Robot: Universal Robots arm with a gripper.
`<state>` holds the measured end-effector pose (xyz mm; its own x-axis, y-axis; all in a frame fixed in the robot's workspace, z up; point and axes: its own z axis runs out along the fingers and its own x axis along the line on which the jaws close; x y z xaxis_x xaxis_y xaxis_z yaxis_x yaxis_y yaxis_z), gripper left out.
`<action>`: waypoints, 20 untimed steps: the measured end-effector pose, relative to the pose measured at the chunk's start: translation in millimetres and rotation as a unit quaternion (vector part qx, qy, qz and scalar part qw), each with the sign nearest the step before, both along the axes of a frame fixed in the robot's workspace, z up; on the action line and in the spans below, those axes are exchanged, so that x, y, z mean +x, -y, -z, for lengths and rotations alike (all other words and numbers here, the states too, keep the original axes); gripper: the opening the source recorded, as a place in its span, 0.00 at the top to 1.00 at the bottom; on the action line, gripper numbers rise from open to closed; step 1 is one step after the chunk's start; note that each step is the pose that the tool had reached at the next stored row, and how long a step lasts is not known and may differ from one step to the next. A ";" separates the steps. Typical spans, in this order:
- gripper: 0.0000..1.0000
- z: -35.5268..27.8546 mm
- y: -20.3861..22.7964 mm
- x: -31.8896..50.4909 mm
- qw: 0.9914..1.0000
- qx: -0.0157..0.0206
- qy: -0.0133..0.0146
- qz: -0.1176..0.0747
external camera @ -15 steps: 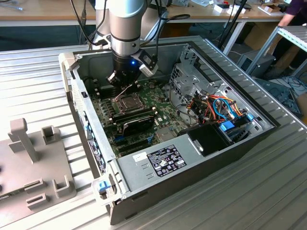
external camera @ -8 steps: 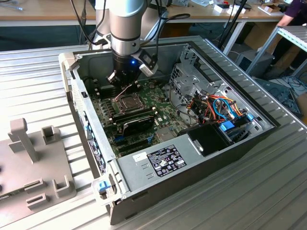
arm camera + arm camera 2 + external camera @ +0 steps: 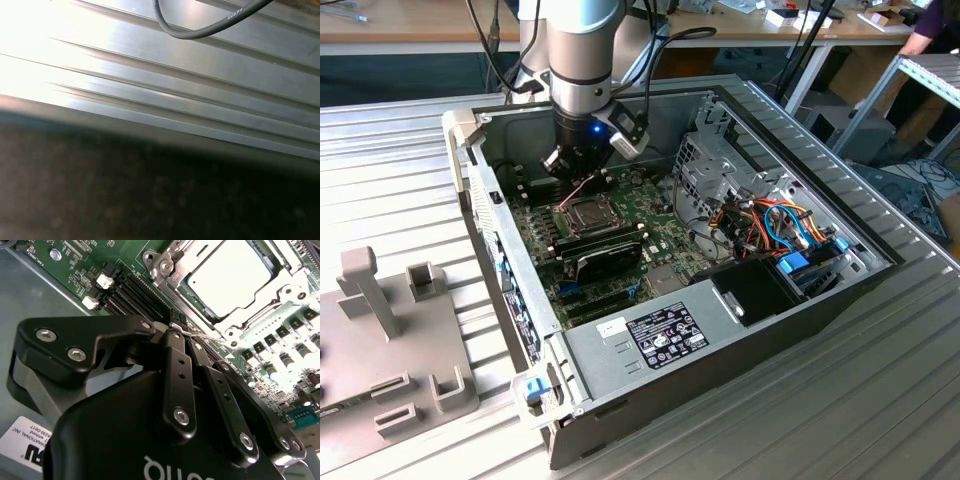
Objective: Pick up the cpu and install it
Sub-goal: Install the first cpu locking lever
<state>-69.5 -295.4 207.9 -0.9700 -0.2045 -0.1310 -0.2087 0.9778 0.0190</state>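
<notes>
Cpu (image 3: 230, 277): silvery square chip, seated flat inside the socket (image 3: 165, 262) on the green motherboard (image 3: 85, 265), as the second wrist view shows. The hinged metal frame (image 3: 280, 282) borders it on all sides. Judged placed, since the chip lies level within the frame's opening and nothing grips it; whether the frame is latched cannot be told.

Gripper (image 3: 185, 337): black linkage fingers (image 3: 172, 352) drawn close together, tips nearly meeting, holding nothing. A thin wire lever (image 3: 200, 335) crosses just at the tips; whether the tips touch it cannot be told. Judged positioned beside the socket's edge to work the retention hardware rather than the chip itself.

Gripper in the exterior view (image 3: 578, 160): hangs from the arm (image 3: 582, 60) over the board, beside the socket (image 3: 585, 212), a blue light lit on the wrist.

Computer case (image 3: 740, 350): open-topped metal chassis lying on a ribbed metal table (image 3: 880, 400). Contents: motherboard (image 3: 620, 250) on the floor; dark oblong modules (image 3: 605, 250) just in front of the socket; drive cage (image 3: 705, 160) toward the exterior view's right; bundle of orange and blue cables (image 3: 775, 225) beyond it; black box (image 3: 755, 285) near the front corner.

Grey fixture block (image 3: 390, 340): on the table at the exterior view's left, well apart from the case.

Cable (image 3: 200, 30): in the first wrist view, looped over ribbed metal.
</notes>
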 end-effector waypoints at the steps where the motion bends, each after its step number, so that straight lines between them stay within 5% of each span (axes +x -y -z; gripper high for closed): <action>1: 0.89 -2.3 0.0 0.1 1.000 0.000 0.000 0.000; 5: 0.89 -13.4 0.0 0.1 1.000 0.000 0.002 0.000; 9: 0.89 -15.0 0.0 -1.6 1.000 0.000 0.003 0.000; 17: 0.89 -14.9 -0.1 -34.5 1.000 0.000 0.009 0.000; 20: 0.89 -15.0 -0.1 -38.9 1.000 0.000 0.012 0.000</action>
<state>-108.4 -295.3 222.9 -0.9665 -0.2046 -0.1547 -0.2093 0.9778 0.0144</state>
